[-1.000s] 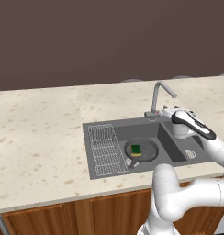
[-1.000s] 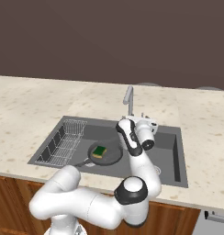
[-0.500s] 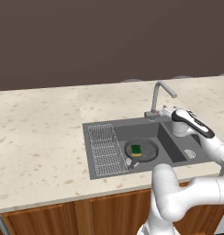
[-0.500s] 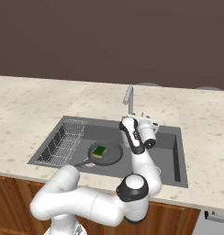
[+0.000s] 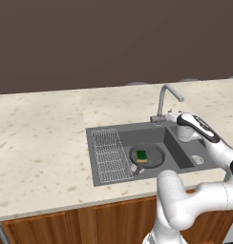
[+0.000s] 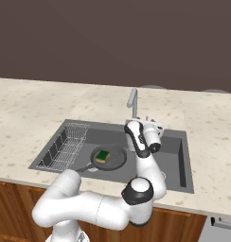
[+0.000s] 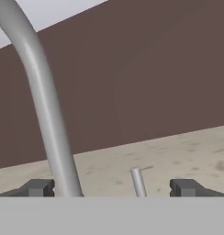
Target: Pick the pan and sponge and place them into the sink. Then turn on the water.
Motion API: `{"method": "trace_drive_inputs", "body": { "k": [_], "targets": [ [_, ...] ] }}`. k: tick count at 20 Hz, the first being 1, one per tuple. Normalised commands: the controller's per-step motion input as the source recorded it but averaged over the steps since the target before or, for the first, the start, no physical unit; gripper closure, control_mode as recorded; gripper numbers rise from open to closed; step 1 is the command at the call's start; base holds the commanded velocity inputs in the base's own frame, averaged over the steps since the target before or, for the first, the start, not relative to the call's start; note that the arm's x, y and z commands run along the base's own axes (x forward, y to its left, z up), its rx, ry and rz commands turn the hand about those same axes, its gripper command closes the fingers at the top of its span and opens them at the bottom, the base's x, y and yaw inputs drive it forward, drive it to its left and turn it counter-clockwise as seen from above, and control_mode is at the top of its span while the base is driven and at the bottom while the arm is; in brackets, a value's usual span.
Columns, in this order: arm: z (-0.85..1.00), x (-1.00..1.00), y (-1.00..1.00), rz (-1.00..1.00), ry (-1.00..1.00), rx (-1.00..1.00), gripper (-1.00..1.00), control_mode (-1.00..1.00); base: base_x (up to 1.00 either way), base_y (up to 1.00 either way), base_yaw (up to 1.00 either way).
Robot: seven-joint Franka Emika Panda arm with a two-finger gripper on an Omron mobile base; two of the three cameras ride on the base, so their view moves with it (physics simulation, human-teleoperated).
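Now we see the white Franka arm with dark joints rising from the base, folding at its elbow and reaching forward over the dark grey rectangular double-basin sink [image 5: 105,177] [image 6: 186,182]. Our wrist is bent so the hand points roughly level toward the back wall, sitting right by the base of the curved grey metal faucet [image 5: 165,101] [image 6: 132,101] [image 7: 42,105].

From the hand camera, we look along the two-finger gripper [image 7: 112,187] with its dark finger tips [image 7: 36,187] spread wide apart, holding nothing. The faucet's neck stands between the tips, close to the left one, and a thin grey metal lever [image 7: 138,181] rises between them, a little right of the neck. Whether either tip touches the faucet we cannot tell.

Down in the sink's middle basin, we find the round dark grey cast-iron skillet [image 5: 153,155] [image 6: 116,158] lying flat on the bottom, and the small green block of sponge with a yellow edge [image 5: 142,156] [image 6: 102,156] rests on top of it. A wire rack [image 5: 109,155] [image 6: 65,146] fills the left compartment just beside the pan. Around it all spreads the speckled beige stone counter [image 5: 42,143] [image 6: 32,104].
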Motion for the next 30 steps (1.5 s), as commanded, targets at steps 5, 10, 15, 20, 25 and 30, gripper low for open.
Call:
{"method": "trace_drive_inputs", "body": {
  "k": [5, 10, 15, 20, 25, 30],
  "targets": [
    [-0.17, 0.3, -0.03, 0.0, 0.0, -0.02, -1.0, -1.0, 0.0, 0.0, 0.0],
    [-0.2, 0.39, -0.01, 0.0, 0.02, -0.01, -1.0, -1.0, 0.0, 0.0, 0.0],
    [-0.21, 0.36, -0.14, 0.0, 0.04, 0.0, -1.0, -1.0, 0.0, 0.0, 0.0],
    [-0.19, 0.36, -0.21, 0.01, 0.03, 0.0, -1.0, -1.0, 0.0, 0.0, 0.0],
    [-0.25, 0.37, -0.03, 0.0, 0.04, 0.0, -1.0, -1.0, 0.0, 0.0, 0.0],
    [-0.35, 0.14, 0.0, 0.0, 0.03, 0.0, 1.0, -1.0, 0.0, 0.0, 0.0]
  ]
}}
